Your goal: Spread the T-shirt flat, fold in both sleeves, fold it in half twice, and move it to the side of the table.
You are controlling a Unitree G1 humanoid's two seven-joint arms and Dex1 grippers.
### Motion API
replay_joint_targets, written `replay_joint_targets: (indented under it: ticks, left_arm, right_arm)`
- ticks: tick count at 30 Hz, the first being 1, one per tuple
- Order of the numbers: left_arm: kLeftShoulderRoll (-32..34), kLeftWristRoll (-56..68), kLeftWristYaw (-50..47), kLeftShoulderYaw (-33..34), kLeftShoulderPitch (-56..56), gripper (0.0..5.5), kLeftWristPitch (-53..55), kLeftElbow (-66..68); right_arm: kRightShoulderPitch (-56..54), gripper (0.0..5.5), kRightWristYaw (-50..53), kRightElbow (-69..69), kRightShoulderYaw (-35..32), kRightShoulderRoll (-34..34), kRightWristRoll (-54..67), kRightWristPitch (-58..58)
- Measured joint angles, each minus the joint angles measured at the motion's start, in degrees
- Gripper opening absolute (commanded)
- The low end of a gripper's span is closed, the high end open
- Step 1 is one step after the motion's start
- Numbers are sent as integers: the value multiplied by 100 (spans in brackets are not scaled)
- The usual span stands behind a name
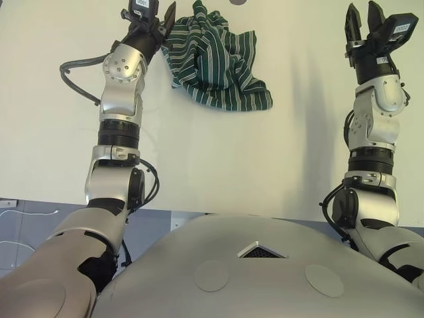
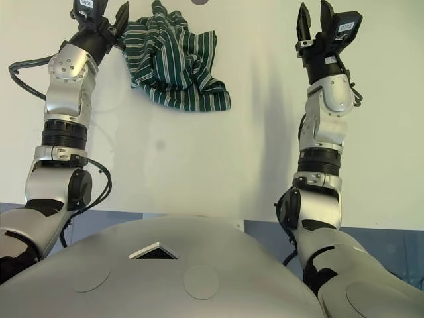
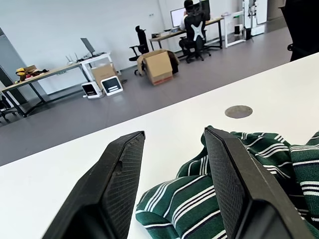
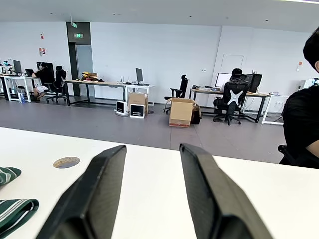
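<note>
Found T-shirt (image 1: 215,63) crumpled in a heap on far part of table (image 1: 199,165), left of centre. Read heap's long axis as diagonal, far-left to near-right, with a flat striped corner pointing near-right. Logged left gripper (image 3: 174,139) part open at heap's far-left edge, contact unclear. Logged right gripper (image 1: 363,16) part open too, empty, well apart to right.

grey round disc (image 3: 238,111) | cardboard box (image 4: 181,112) on floor (image 4: 99,124) | black office chair (image 4: 230,101) by desk (image 4: 202,91)
</note>
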State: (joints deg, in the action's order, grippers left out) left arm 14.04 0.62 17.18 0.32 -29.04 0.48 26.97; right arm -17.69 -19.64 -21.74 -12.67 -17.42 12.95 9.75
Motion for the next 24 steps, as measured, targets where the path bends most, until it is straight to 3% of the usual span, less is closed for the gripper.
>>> replay_joint_targets:
  ticks: [4, 8, 12, 15, 19, 22, 24]
  left_arm:
    - [-68, 27, 515, -267, -184, 219, 191, 622]
    - [363, -808, 1644, -1429, -289, 219, 234, 1164]
    - [1326, -315, 3553, -1957, 848, 219, 345, -983]
    - [1972, 216, 4478, -2308, 2002, 219, 820, -2850]
    - [2167, 333, 4128, -1970, 2367, 219, 1434, -3637]
    - [1991, 757, 3755, -1367, 2086, 219, 1904, -4102]
    - [2014, 653, 3589, -1300, 1937, 219, 1906, -3922]
  right_arm:
    - [-3, 198, 36, -52, 8, -7, -114, 19]
    - [-30, 198, 40, -116, 108, -4, -223, 43]
    - [-30, 198, -169, -55, 378, -10, -379, 33]
    - [68, 198, -1313, 793, 1386, 3, -369, -475]
    - [298, 198, -2522, 1576, 2826, -288, -860, -1090]
    - [614, 198, -2986, 1891, 3343, -664, -1110, -1591]
    - [732, 198, -2965, 1853, 3469, -791, -1325, -1712]
